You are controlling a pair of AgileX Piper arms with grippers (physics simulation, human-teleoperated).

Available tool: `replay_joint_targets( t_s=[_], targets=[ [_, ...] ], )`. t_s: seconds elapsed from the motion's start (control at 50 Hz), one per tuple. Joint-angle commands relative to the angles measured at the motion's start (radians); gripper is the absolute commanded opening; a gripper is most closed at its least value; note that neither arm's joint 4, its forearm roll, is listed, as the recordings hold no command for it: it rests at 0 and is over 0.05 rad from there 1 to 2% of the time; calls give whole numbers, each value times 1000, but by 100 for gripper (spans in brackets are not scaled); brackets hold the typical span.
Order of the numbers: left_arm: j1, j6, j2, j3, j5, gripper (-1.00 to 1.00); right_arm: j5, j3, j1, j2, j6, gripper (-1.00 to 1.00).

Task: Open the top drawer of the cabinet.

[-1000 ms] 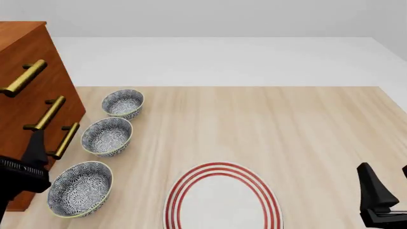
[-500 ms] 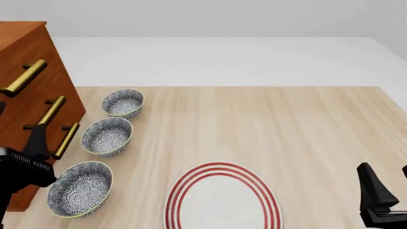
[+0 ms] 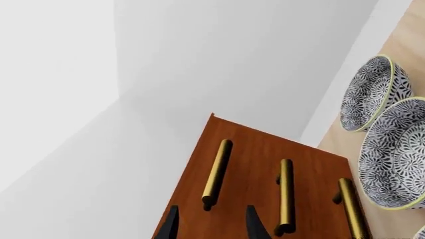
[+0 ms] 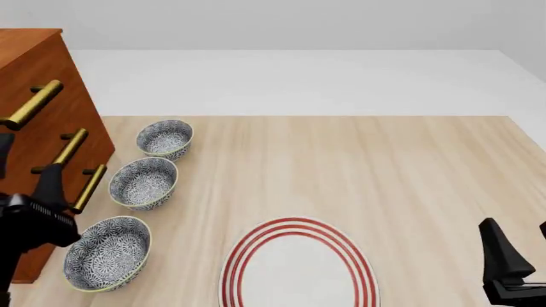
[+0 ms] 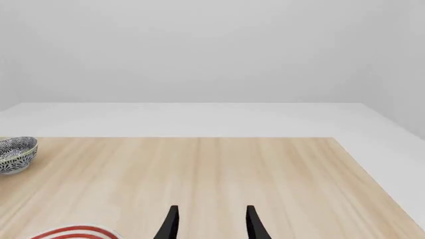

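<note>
The cabinet point(image 4: 53, 67) stands at the table's left edge, reddish-brown with three brass bar handles on its front. The top drawer point(image 4: 68, 86) looks flush with the front, and its handle point(image 4: 32, 104) is the highest bar. My left gripper point(image 4: 25, 169) hangs open in front of the lower handles. In the left wrist view the top handle point(image 3: 216, 172) ends just beyond the open left gripper point(image 3: 211, 226), untouched. My right gripper point(image 4: 520, 256) stands open and empty at the near right, and the right wrist view shows the right gripper point(image 5: 211, 224) over bare table.
Three patterned bowls point(image 4: 165, 138) point(image 4: 143, 183) point(image 4: 109, 252) line up just right of the cabinet. A white plate with red rings point(image 4: 298, 265) lies at the near middle. The wooden table point(image 4: 410, 166) ends at a white floor behind.
My left gripper has risen and shifted slightly along the cabinet front; a second finger now shows at the left edge. The right arm has not moved.
</note>
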Motion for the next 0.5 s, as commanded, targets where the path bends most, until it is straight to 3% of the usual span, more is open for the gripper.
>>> replay_joint_targets(
  t_s=[0.02,0.18,0.32,0.5],
  targets=[
    [9,33,50,-12,-28,100,0,0,0,0,0,100],
    [16,43,28,-34,23,100,0,0,0,0,0,100],
    [33,79,64,-36,-12,100,0,0,0,0,0,100],
    [36,71,-4,-74,110,100,0,0,0,0,0,100]
  ],
)
